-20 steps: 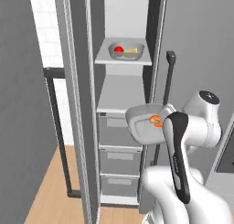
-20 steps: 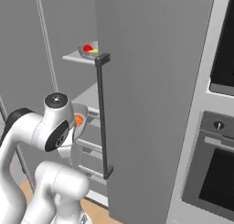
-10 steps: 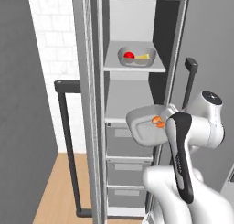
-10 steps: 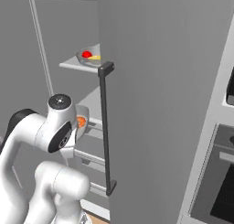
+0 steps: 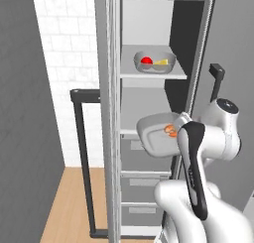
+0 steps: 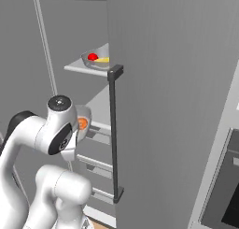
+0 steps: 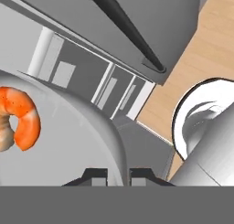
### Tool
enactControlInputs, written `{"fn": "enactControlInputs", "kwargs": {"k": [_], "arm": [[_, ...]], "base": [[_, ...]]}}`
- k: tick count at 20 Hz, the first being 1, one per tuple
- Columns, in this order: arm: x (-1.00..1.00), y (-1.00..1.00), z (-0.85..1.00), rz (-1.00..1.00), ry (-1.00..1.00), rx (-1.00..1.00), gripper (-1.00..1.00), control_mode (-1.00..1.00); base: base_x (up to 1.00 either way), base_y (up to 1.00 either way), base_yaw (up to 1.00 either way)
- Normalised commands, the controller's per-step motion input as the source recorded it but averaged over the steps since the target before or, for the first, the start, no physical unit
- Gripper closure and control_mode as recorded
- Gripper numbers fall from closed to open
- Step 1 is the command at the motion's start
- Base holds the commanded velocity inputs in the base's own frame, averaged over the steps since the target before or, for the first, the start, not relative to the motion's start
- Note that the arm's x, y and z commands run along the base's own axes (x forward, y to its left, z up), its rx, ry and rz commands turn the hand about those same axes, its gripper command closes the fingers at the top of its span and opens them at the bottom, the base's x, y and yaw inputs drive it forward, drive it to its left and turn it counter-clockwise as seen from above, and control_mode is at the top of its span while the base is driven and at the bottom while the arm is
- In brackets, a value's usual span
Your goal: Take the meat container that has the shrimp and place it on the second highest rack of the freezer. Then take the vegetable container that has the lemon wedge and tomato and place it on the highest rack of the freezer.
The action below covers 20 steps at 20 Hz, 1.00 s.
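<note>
Pincer [image 7: 118,175] was clamped tight on the rim of the meat container [image 5: 158,133], its curled orange shrimp [image 7: 18,118] sitting at nine o'clock in the hand view. That tray hung in front of the open freezer [image 5: 149,113], while the vegetable container [image 5: 154,62] with its tomato [image 5: 146,60] and lemon wedge [image 5: 161,62] rested on a shelf [image 5: 154,75] at twelve o'clock above it. From the right base camera the freezer door's dark bar handle [image 6: 114,134] was plain.
</note>
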Motion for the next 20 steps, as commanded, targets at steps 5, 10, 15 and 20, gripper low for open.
{"fn": "enactControlInputs", "kwargs": {"k": [5, 10, 15, 20], "arm": [[0.84, 0.16, 0.00, -0.17, 0.00, -0.10, 1.00, -1.00], [0.87, -0.08, 0.00, -0.24, 0.00, -0.01, 1.00, -1.00], [0.46, -0.09, 0.00, -0.01, 0.00, 0.00, 1.00, -1.00], [0.70, 0.00, -0.06, -0.04, 0.00, 0.00, 1.00, -1.00]], "base": [[0.00, 0.00, 0.00], [0.00, 0.00, 0.00], [0.00, 0.00, 0.00], [0.00, 0.00, 0.00]]}}
